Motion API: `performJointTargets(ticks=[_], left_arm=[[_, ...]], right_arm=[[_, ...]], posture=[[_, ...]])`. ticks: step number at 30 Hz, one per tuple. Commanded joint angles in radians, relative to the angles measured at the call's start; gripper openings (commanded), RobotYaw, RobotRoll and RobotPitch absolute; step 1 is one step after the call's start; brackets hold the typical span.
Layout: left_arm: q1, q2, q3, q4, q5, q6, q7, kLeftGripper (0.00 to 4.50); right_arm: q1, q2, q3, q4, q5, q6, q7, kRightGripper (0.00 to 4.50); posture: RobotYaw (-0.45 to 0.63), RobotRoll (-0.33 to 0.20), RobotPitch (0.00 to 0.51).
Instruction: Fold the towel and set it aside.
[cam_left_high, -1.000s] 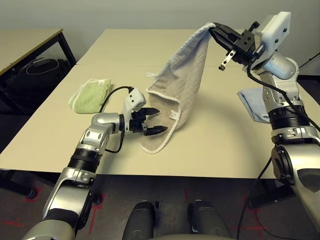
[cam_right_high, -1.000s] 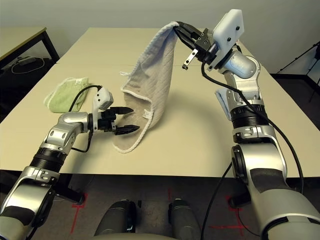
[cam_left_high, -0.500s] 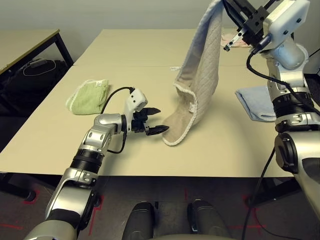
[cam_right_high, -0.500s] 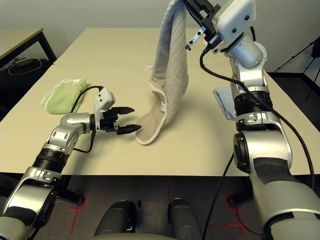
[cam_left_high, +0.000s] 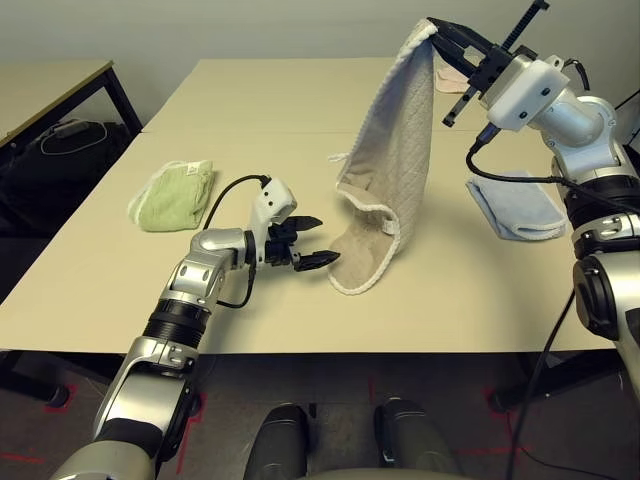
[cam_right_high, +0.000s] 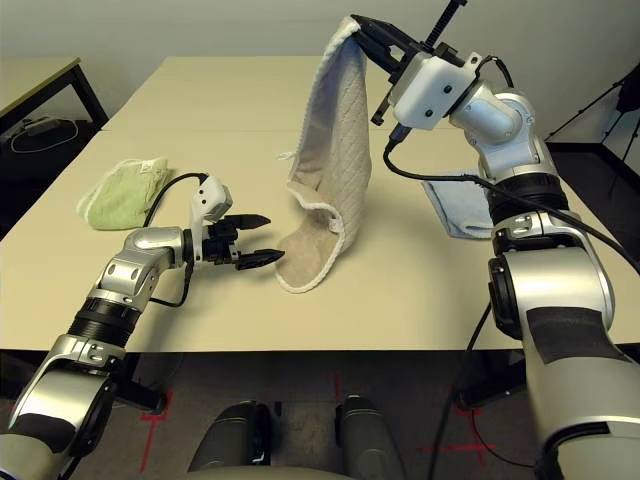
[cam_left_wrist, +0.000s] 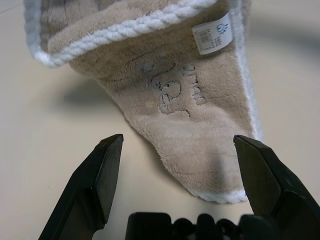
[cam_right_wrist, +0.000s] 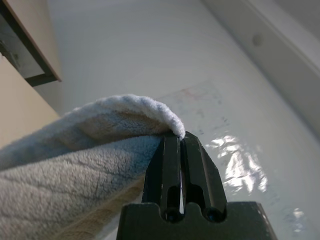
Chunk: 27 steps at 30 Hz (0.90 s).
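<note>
The right gripper (cam_left_high: 432, 27), at upper right, is clamped on a corner of the towel (cam_left_high: 390, 180) so it hangs mid-frame, low end on the table (cam_left_high: 450, 300), facing the left gripper (cam_left_high: 312, 240), fingers apart, likely to take it.

Fuzzy terry-cloth towel (cam_left_high: 390, 180); seemingly matt table (cam_left_high: 250, 100).

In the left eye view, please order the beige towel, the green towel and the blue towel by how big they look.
1. beige towel, hanging unfolded, clearly largest.
2. green towel and blue towel: both folded and look alike, so no ranking.
</note>
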<state>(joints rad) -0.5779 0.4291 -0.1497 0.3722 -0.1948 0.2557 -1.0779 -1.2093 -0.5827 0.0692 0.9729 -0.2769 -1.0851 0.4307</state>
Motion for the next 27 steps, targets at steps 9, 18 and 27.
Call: performJointTargets(ticks=[9, 18, 27], left_arm=[[0.001, -0.011, -0.013, 0.003, 0.010, 0.004, 0.003, 4.50], [-0.003, -0.016, -0.011, 0.005, 0.005, 0.015, 0.001, 4.50], [-0.016, -0.019, 0.000, 0.008, -0.010, 0.044, -0.004, 4.50]], right_arm=[[-0.074, -0.069, 0.043, 0.023, -0.282, -0.048, -0.394, 0.06], [-0.113, -0.104, 0.136, 0.058, -0.433, -0.041, -0.585, 0.06], [-0.227, -0.152, 0.278, 0.161, -0.591, 0.007, -0.754, 0.06]], posture=[[0.00, 0.000, 0.006], [0.00, 0.000, 0.010], [0.00, 0.000, 0.012]])
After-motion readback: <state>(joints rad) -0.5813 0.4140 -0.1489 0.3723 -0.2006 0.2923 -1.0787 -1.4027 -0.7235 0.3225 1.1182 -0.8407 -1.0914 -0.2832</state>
